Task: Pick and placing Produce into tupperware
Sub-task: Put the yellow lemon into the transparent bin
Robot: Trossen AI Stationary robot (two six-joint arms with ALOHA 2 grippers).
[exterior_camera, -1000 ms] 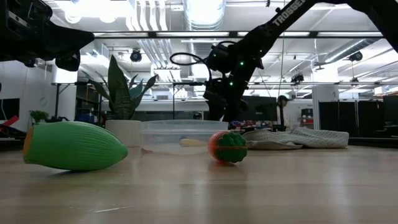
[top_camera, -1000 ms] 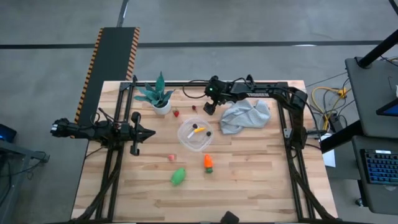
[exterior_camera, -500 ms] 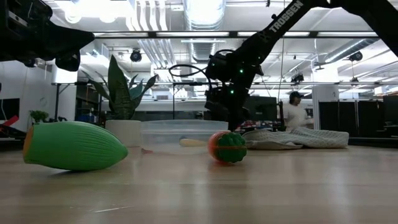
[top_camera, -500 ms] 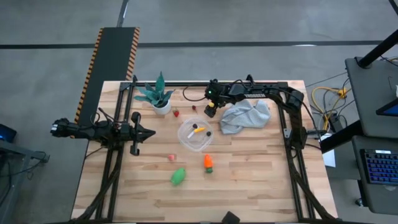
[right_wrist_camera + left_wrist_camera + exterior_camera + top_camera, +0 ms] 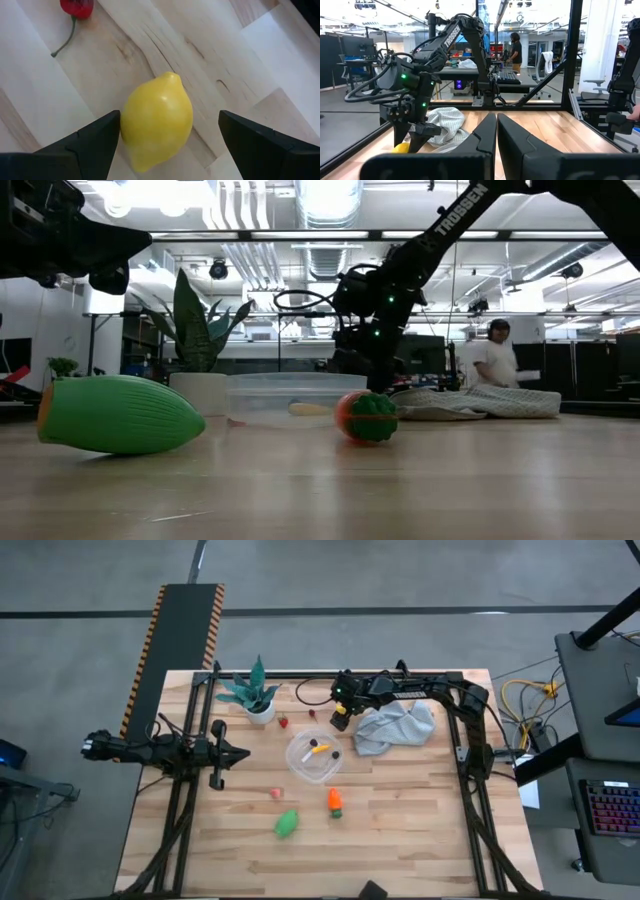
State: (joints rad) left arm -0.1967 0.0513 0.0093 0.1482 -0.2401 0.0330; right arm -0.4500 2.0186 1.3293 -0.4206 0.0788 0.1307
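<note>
1. While the right gripper hangs over pale plank table, its fingers stand spread, a smooth yellow lemon between them, untouched.
2. Beyond it lies a glossy red cherry; the round clear tupperware sits near, crumpled grey cloth just beside.
3. Left gripper waits clenched, well apart; a person stands behind.
</note>
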